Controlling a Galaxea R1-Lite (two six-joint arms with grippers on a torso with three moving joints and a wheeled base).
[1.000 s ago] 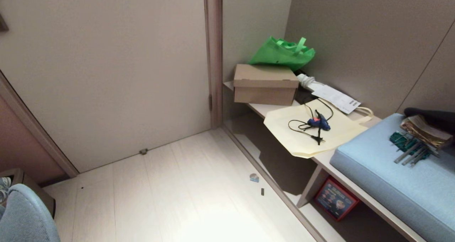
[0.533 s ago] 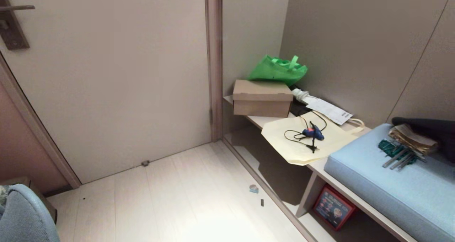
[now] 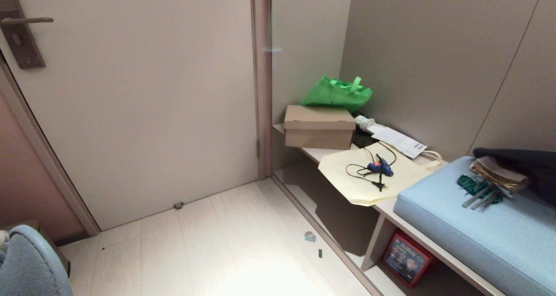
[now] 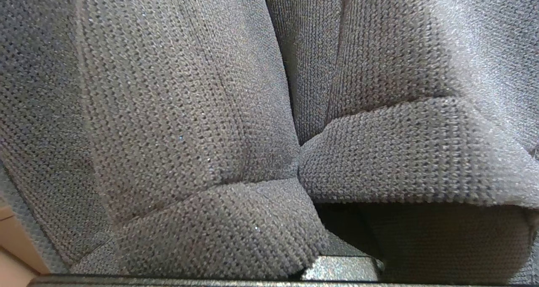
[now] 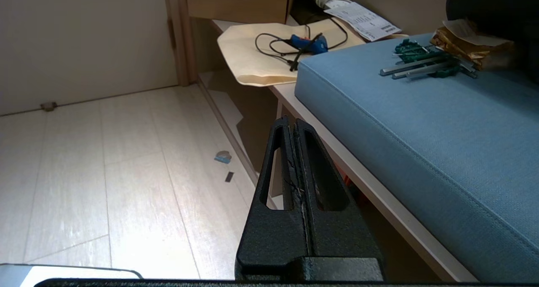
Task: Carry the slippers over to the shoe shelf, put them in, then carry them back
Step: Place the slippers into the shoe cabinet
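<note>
A: Slippers (image 4: 189, 131)?
B: Dark grey knit is seen pressed vs. left wrist cam; L gripper clamped shut on them.
A: R gripper (image 5: 294, 129)?
B: Fingers pressed together, empty, near cushion (image 3: 478, 226) edge.
A: Shoe shelf (image 3: 330, 209)?
B: Open cubby under bench; bare floor (image 3: 208, 244) is left along its front edge.

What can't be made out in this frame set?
- Left gripper: unseen; dark grey slipper fabric fills the left wrist view.
- Shoe shelf: the bench board and cream bag hide its depth in the head view.
- Both arms: outside the head view.
- Right gripper: shut, holding nothing.
</note>
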